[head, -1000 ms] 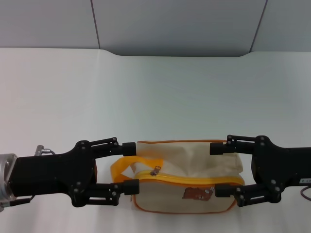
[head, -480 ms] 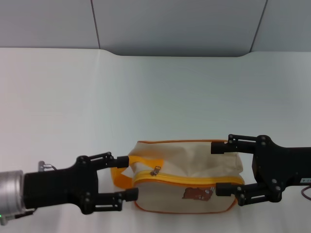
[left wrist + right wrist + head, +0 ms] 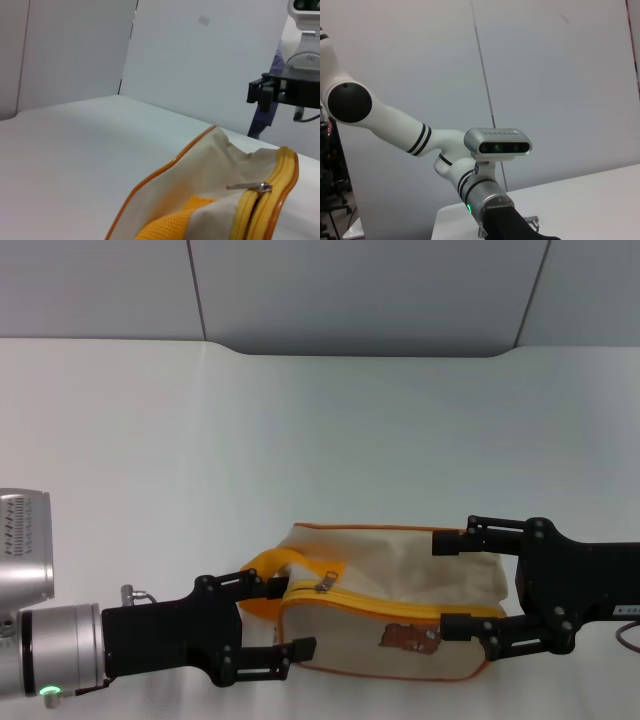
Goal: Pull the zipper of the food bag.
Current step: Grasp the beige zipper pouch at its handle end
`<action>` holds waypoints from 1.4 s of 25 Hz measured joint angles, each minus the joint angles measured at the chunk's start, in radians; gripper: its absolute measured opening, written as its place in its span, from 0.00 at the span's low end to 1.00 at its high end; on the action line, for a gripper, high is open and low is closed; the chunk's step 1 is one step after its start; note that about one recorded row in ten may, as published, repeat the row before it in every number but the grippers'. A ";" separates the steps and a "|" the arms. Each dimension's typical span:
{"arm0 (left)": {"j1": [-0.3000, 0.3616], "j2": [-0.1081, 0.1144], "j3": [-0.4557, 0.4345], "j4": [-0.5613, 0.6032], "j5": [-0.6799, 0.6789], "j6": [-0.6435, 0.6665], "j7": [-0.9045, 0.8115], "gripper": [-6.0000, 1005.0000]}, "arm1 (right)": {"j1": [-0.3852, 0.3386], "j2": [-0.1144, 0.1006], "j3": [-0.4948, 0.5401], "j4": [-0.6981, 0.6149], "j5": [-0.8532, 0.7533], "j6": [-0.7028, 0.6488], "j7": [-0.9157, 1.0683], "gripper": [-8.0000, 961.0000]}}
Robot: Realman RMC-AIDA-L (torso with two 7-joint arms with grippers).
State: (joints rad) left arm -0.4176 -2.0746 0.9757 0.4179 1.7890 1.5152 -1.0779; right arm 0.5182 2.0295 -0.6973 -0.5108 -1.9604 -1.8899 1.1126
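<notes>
The cream food bag [image 3: 400,565] lies on the white table [image 3: 320,440] near its front edge, bear print [image 3: 405,637] on the near side. The yellow-orange zipper [image 3: 400,612] runs along its top, with the silver pull tab [image 3: 322,587] near the left end beside the handle loop [image 3: 262,565]. My left gripper [image 3: 288,617] is open and its fingers straddle the bag's left end. My right gripper [image 3: 450,583] is open and hovers above the right end. The left wrist view shows the bag [image 3: 200,165], zipper [image 3: 260,210] and pull tab [image 3: 248,186] close up.
A grey wall panel [image 3: 350,290] stands behind the table's far edge. The right wrist view shows my left arm's wrist camera [image 3: 497,142] and white arm links, not the bag. The right gripper's fingers [image 3: 265,92] show far off in the left wrist view.
My left gripper has moved down and slightly right along the bag's left end. The bag's left end and handle loop have shifted right. The right gripper has barely moved.
</notes>
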 joint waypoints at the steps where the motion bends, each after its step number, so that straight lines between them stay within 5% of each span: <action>1: 0.000 0.000 0.000 0.000 0.000 0.000 0.000 0.77 | 0.000 0.000 0.000 0.000 0.000 0.000 0.000 0.87; 8: -0.023 -0.001 -0.006 -0.016 -0.003 -0.032 0.040 0.76 | -0.001 0.005 0.001 0.005 0.000 0.008 0.000 0.87; 20: -0.044 -0.001 -0.008 -0.041 -0.006 -0.033 0.041 0.35 | -0.001 0.006 0.002 0.005 0.000 0.009 0.000 0.83; 25: -0.044 0.000 -0.012 -0.041 -0.034 -0.033 0.042 0.27 | -0.001 0.006 0.002 0.004 0.002 0.038 0.000 0.81; 28: -0.045 0.008 -0.013 -0.034 -0.064 -0.026 0.045 0.10 | 0.009 0.011 0.025 -0.003 0.011 0.070 -0.002 0.79; 35: -0.074 0.033 -0.013 -0.019 -0.069 -0.011 0.030 0.08 | 0.050 0.022 0.127 -0.008 0.053 0.123 -0.116 0.76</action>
State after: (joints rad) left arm -0.4915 -2.0415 0.9624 0.3991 1.7198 1.5044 -1.0479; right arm 0.5680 2.0512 -0.5701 -0.5185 -1.9075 -1.7665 0.9962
